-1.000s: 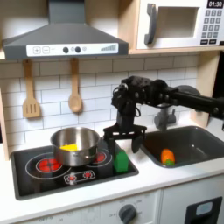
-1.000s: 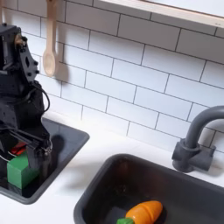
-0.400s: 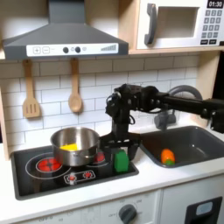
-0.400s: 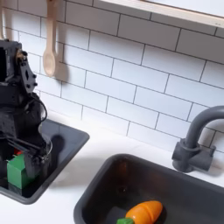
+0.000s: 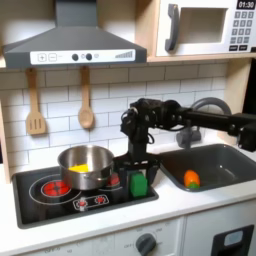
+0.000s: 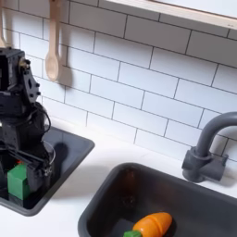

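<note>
Claw [image 5: 139, 178] straddles green block [image 5: 139, 185], grip unclear, pot [image 5: 86, 166] beside, carrot [image 6: 151, 224] in sink [image 6: 111, 194].

green block [image 5: 138, 184], upright, on stovetop [image 5: 60, 198]

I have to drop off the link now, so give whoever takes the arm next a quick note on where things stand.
End effector: lowered over the green block on the stove, fingers at either side of it; a closed grip cannot be confirmed.
Pot: between the stove's two burners, something yellow inside.
Carrot: lying in the sink.
Done: arm is over the block. Left: block not lifted, sits on the stove.
</note>
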Robot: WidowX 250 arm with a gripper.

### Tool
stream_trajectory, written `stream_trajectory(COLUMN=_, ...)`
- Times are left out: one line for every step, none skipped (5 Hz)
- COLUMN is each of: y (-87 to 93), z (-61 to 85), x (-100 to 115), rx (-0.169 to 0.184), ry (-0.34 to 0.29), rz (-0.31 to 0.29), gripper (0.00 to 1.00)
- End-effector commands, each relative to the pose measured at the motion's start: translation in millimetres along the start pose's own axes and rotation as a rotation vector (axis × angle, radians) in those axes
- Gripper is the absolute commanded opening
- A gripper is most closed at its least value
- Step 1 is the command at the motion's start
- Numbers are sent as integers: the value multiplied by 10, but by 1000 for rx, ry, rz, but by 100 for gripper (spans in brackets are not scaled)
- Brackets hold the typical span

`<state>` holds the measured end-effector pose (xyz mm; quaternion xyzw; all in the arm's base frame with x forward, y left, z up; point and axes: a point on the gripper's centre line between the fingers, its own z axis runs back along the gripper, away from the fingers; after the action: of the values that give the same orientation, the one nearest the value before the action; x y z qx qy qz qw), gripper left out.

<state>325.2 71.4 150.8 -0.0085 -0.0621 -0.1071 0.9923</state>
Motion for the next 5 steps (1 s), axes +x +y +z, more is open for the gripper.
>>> stream_trajectory(y=-55, z=-75, x=20, rx=-2, ry=25, rz=-17, gripper=91)
stream_trajectory(y=-57, z=-107, x=24, rx=-8, ry=35, rz=-2, gripper=0)
stream_trajectory(y=-63, z=-85, x=21, rx=-8, ry=26, rz=-1, gripper=0)
stream_trajectory(y=-74, z=-2, x=5, rx=-11, ry=13, rz=-1, gripper=0)
stream_trajectory(y=-111, z=70, x=-25, rx=-21, ry=20, rz=-2, gripper=0)
